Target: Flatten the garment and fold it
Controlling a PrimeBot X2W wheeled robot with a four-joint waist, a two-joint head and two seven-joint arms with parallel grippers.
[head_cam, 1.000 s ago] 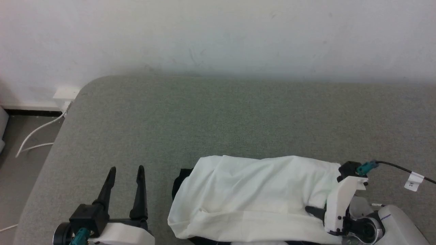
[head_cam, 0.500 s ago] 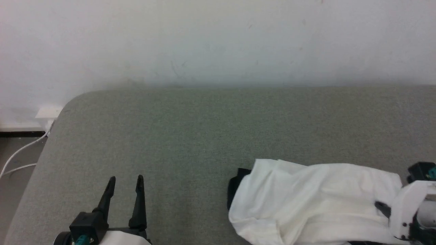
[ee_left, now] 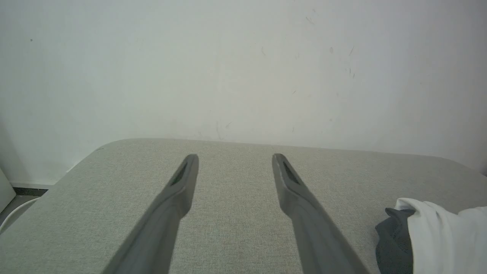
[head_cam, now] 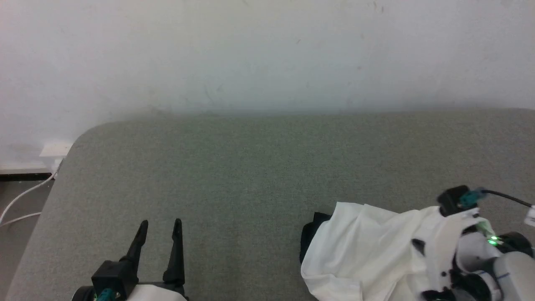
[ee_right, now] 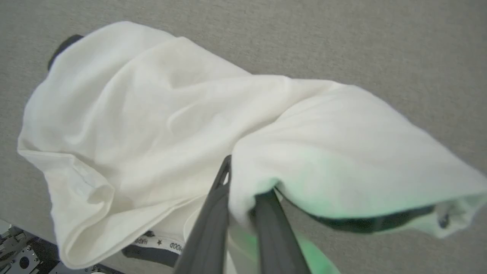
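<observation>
pinching a fold of the shirt (ee_right: pixel 152 114), the right gripper (ee_right: pixel 245 182) has its fingers clamped on white cloth, with that edge raised off the grey pad (head_cam: pixel 250 167). the shirt lies bunched at 4 o'clock in the head view, black cloth showing at its 9 o'clock side. the left gripper (head_cam: pixel 161 223) hovers at 7 o'clock, fingers apart, holding nothing.
</observation>
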